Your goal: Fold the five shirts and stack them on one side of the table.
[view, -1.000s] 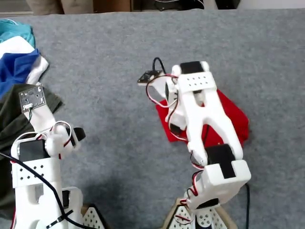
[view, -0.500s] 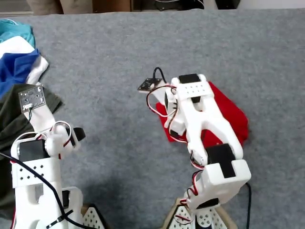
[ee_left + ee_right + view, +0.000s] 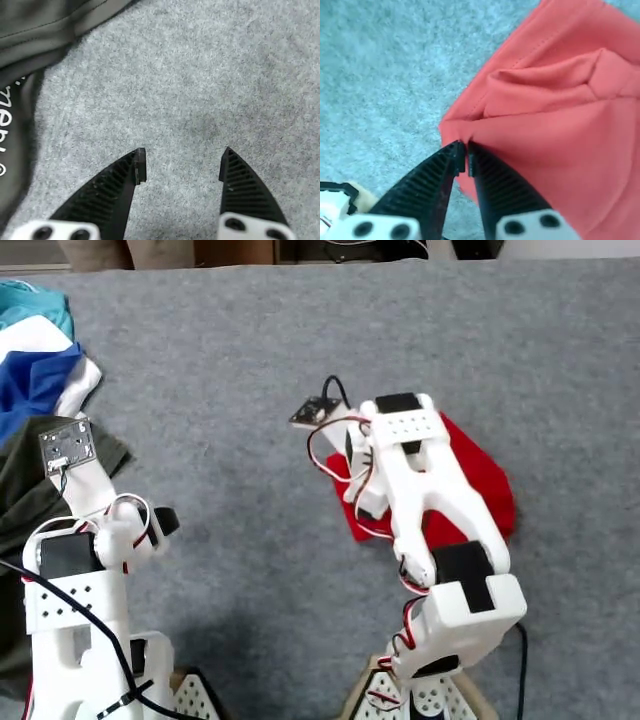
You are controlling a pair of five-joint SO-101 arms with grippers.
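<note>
Closest in, the left arm (image 3: 75, 580) is parked at the near-left corner, and nothing about it has changed from a second ago. Its end effector (image 3: 182, 160) is held part open over bare grey worktop (image 3: 230, 330). Nothing is gripped, and the hem of a dark shirt (image 3: 40, 20) lies just beside it.

A bit further out, the right arm (image 3: 430, 480) is bent over the red shirt (image 3: 485, 475), which is lying right of centre on the worktop, already bunched into a rough folded shape. In the wrist view the right end effector (image 3: 466, 150) is pinched fully together on the shirt's edge, at a corner where two layers meet. So fabric is held, but only a thin bit of it.

What's changed: over the last second the right wrist has been lowered a little and its end effector closed on that edge. The red outline is barely altered, maybe a touch more compact on its right side. Almost nothing has shifted in the last half second, so the lowering looks mostly finished. Probably a fold is being tidied here, and the shirt isn't stacked yet.

Furthest off, at the far-left edge, a blue shirt (image 3: 35, 380), a white one (image 3: 35, 335) and a teal one (image 3: 30, 300) are heaped with the dark one, all unfolded and unmoved. Four shirts are likely still to be done.
</note>
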